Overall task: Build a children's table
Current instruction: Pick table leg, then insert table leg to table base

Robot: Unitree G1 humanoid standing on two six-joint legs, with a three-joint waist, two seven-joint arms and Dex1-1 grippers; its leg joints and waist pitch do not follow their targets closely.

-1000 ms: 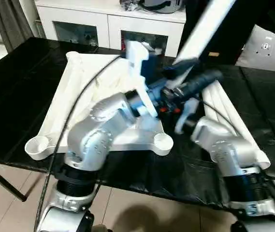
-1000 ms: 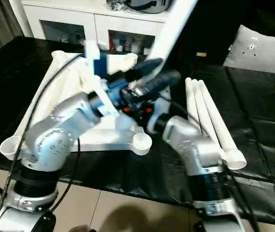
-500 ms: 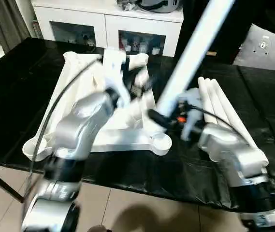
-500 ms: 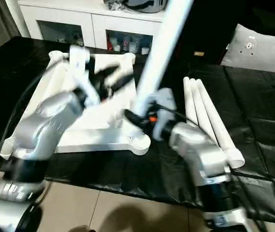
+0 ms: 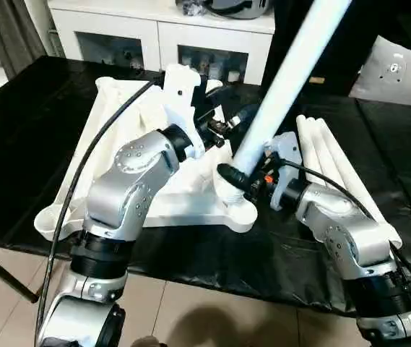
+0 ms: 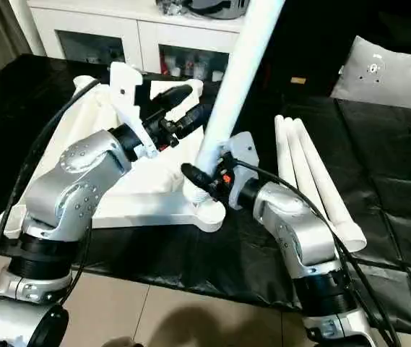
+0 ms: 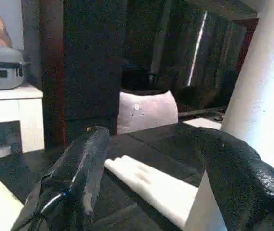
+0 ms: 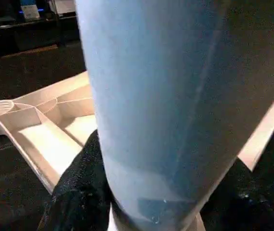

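Observation:
The children's table's white top [image 5: 89,166] lies underside up on the black table. My right gripper [image 5: 235,179] is shut on the lower end of one white leg [image 5: 284,72], which rises steeply up and to the right. That end sits at the near right corner socket [image 5: 240,210]. In the right wrist view the leg [image 8: 165,96] fills the gap between the black fingers [image 8: 79,192]. My left gripper [image 5: 223,129] hovers open over the top, just left of the held leg [image 7: 262,86], with nothing between its fingers [image 7: 79,168].
Three more white legs [image 5: 331,163] lie side by side on the black table [image 5: 17,130], right of the top. A white glass-door cabinet [image 5: 154,36] stands behind, and a grey cushion [image 5: 396,69] at the back right. The table's near edge runs below my forearms.
The leg's lower end is still at the near right corner socket. My left gripper has drawn away from the leg and back over the top.

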